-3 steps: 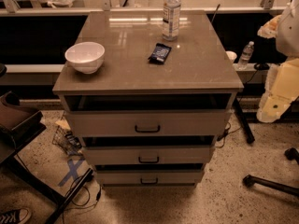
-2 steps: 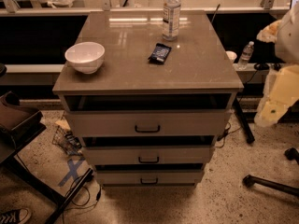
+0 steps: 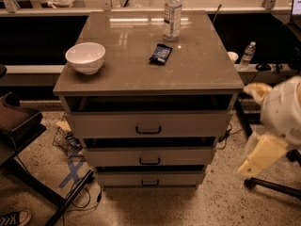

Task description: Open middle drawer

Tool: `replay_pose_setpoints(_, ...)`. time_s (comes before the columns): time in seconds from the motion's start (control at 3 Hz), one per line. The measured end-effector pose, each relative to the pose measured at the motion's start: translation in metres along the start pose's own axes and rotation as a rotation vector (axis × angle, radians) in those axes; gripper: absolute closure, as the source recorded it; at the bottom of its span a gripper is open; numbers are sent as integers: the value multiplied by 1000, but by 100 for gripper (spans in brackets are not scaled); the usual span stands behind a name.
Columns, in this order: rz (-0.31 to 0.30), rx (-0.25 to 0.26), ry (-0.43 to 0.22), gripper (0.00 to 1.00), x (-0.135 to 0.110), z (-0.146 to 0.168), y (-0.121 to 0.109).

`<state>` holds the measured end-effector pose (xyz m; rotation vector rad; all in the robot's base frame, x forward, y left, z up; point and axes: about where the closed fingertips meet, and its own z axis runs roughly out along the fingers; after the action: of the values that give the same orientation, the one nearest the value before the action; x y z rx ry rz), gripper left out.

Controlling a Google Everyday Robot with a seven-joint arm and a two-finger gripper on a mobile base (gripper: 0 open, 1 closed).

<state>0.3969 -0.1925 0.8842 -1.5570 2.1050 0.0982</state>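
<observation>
a grey-brown table with three stacked drawers, seen from the front and above, stands on a speckled floor. on its top sit a white bowl near the left edge, a dark snack packet near the middle, and a clear plastic water bottle upright at the back. the middle drawer is the second front down, between the taller top drawer and the bottom drawer. its small dark bar handle sits at centre, and a dark gap shows above its front. the robot's pale arm enters from the right edge. its tool hangs low to the right of the table, about level with the middle drawer, well apart from the handle and touching nothing. the tool is released, fully open. a blue tape cross marks the floor at left.
</observation>
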Motion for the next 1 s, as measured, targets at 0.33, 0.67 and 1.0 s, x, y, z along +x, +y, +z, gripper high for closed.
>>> replay_pose_setpoints(0.33,44,-17,-103,0,10,59,23)
replay_pose_setpoints(0.67,52,51,-128,0,7,64,9)
replay_pose_setpoints(1.0,50,24,-124,0,5,80,15)
